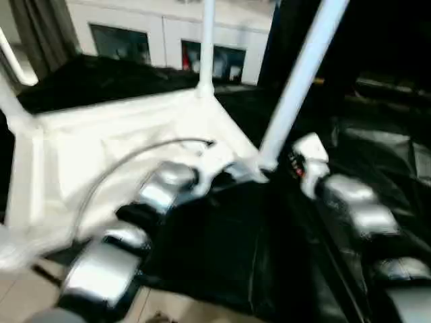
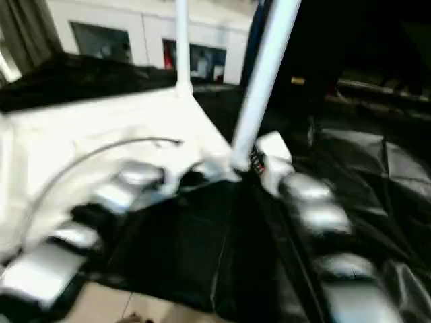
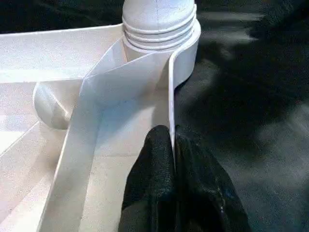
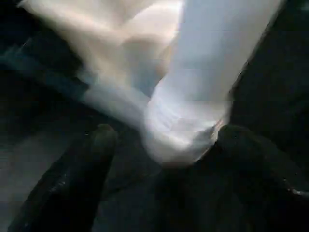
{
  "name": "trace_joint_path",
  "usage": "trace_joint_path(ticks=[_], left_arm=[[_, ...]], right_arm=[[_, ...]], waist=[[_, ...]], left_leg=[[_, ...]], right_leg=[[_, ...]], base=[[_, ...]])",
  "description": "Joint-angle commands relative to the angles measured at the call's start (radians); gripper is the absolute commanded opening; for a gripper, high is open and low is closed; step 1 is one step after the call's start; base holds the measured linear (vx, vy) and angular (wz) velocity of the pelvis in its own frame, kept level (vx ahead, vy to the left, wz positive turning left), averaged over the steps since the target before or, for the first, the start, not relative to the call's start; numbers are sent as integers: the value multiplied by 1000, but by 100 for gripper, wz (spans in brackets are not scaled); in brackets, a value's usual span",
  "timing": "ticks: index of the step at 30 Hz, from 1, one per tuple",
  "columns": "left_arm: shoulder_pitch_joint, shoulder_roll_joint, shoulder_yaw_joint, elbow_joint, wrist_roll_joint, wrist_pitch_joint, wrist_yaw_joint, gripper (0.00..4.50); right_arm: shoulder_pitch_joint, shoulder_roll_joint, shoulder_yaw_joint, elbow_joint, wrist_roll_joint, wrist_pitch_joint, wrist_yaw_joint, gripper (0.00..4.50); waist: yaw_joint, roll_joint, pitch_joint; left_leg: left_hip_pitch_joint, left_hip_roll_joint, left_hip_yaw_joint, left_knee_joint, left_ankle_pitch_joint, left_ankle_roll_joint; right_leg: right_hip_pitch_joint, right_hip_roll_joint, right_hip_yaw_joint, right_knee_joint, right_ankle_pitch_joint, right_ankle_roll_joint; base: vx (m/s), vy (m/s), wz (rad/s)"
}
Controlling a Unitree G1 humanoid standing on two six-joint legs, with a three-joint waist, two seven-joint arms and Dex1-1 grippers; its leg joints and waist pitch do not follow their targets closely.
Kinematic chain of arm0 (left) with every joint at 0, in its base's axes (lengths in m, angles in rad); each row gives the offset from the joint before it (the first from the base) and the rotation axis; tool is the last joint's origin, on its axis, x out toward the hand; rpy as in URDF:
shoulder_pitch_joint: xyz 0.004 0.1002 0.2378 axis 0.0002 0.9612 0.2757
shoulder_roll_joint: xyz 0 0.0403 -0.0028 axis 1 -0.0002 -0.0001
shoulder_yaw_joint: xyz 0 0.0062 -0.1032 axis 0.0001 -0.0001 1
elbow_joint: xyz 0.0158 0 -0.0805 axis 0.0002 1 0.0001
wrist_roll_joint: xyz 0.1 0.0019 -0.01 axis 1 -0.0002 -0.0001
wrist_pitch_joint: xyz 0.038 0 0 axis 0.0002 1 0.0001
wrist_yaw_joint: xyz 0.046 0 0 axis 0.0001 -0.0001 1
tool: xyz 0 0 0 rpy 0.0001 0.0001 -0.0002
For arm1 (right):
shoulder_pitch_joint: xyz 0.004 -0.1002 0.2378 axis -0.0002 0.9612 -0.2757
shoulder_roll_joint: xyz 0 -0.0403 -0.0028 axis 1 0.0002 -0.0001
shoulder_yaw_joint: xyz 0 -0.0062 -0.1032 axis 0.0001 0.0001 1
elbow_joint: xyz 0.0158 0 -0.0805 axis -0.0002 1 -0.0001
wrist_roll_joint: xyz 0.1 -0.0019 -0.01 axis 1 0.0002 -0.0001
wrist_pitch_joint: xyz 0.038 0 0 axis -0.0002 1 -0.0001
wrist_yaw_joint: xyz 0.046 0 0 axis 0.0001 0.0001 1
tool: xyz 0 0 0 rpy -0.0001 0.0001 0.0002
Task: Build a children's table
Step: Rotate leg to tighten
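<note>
Background stuff from where I'm standing: everything sits on a black sheet (image 1: 222,249), shiny and creased, looks like plastic, spread over a table top. A strip of pale tiled floor (image 1: 27,296) pokes out at the near left edge of it. Straight across there's a white cabinet (image 1: 168,33) with dark glass doors; something red (image 1: 186,60) sits behind one of them, can't tell what. A grey curtain (image 1: 40,27) hangs at the far left. Over on the right it's just dark, with more folds of that sheet.
</note>
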Motion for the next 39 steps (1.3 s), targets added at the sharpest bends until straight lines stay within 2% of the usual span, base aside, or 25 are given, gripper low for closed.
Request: trace_joint_path(ticks=[1, 2, 3, 5, 6, 9, 11, 12, 15, 19, 22, 26, 28, 32, 37, 39], left_arm=[[46, 7, -44, -77, -43, -10, -165, 0], [49, 10, -46, -85, -45, -6, -175, 0], [60, 25, -52, -117, -50, 17, -210, 0], [74, 43, -58, -148, -51, 28, -234, 0], [77, 46, -58, -152, -52, 27, -235, 0], [87, 50, -52, -160, -52, 26, -229, 0], [94, 53, -52, -168, -51, 29, -230, 0], [99, 56, -53, -175, -51, 33, -233, 0], [109, 61, -52, -194, -51, 46, -239, 0], [116, 66, -53, -215, -52, 63, -241, 0], [114, 65, -54, -213, -52, 64, -237, 0], [118, 64, -52, -226, -51, 76, -235, 0], [119, 64, -51, -229, -51, 79, -236, 0], [127, 72, -54, -244, -53, 93, -251, 0], [131, 77, -55, -246, -53, 104, -258, 0], [128, 61, -49, -233, -46, 116, -217, 0]], right_arm=[[6, -20, 28, -52, 25, 26, 80, 390], [7, -21, 28, -54, 25, 28, 85, 390], [8, -24, 27, -63, 18, 27, 96, 390], [-4, -15, 26, -45, 8, 20, 98, 390], [-8, -12, 26, -40, 4, 19, 94, 390], [-6, -7, 31, -53, 7, 35, 112, 390], [-6, -4, 38, -54, 5, 34, 113, 390], [-6, -3, 41, -55, 5, 33, 114, 390], [-7, 1, 42, -50, 6, 37, 116, 390], [-7, 9, 40, -36, -6, 28, 106, 356], [-9, 12, 39, -30, -7, 24, 102, 321], [-7, 17, 36, -26, -6, 21, 103, 302], [-7, 18, 36, -25, -6, 21, 103, 278], [-7, 24, 34, -16, -6, 22, 95, 271], [-1, 38, 27, -5, -3, 27, 71, 269], [-10, 72, -1, 50, -8, 36, -29, 269]], waist=[[14, -15, -70], [15, -13, -66], [16, -16, -64], [19, -13, -60], [20, -12, -57], [24, -13, -54], [25, -16, -57], [25, -16, -57], [27, -19, -61], [29, -18, -63], [27, -18, -62], [29, -18, -62], [28, -19, -62], [26, -18, -64], [20, -19, -64], [14, -15, -64]], left_leg=[[7, 68, -25, -50, -88, 139], [8, 67, -22, -50, -103, 132], [12, 70, -21, -52, -120, 123], [14, 73, -23, -57, -169, 90], [19, 74, -25, -62, -210, 57], [21, 74, -28, -65, -246, 31], [18, 73, -30, -67, -231, 20], [18, 73, -30, -67, -231, 20], [15, 69, -27, -61, -179, 37], [13, 67, -26, -57, -141, 56], [15, 68, -26, -58, -155, 51], [15, 68, -26, -58, -160, 46], [15, 67, -26, -57, -155, 48], [14, 67, -26, -56, -141, 54], [14, 66, -27, -57, -155, 48], [15, 68, -27, -57, -160, 41]], right_leg=[[59, -84, 57, -45, 0, -275], [53, -80, 57, -49, -30, -275], [49, -80, 58, -52, -57, -274], [45, -84, 59, -59, -152, -259], [41, -85, 61, -66, -212, -244], [39, -88, 63, -73, -270, -219], [43, -88, 64, -69, -254, -203], [43, -88, 64, -69, -254, -203], [46, -86, 64, -60, -169, -218], [48, -83, 62, -53, -123, -230], [48, -83, 62, -55, -139, -232], [49, -85, 63, -56, -153, -226], [49, -84, 63, -55, -145, -227], [49, -82, 62, -52, -117, -235], [50, -83, 61, -53, -127, -237], [48, -85, 63, -54, -132, -240]], base=[[0, 0, 0], [0, 0, 0], [0, 0, 0], [0, 0, 0], [0, 0, 0], [0, 0, 0], [0, 0, 0], [0, 0, 0], [0, 0, 0], [0, 0, 0], [0, 0, 0], [0, 0, 0], [0, 0, 0], [0, 0, 0], [0, 0, 0], [0, 0, 0]])
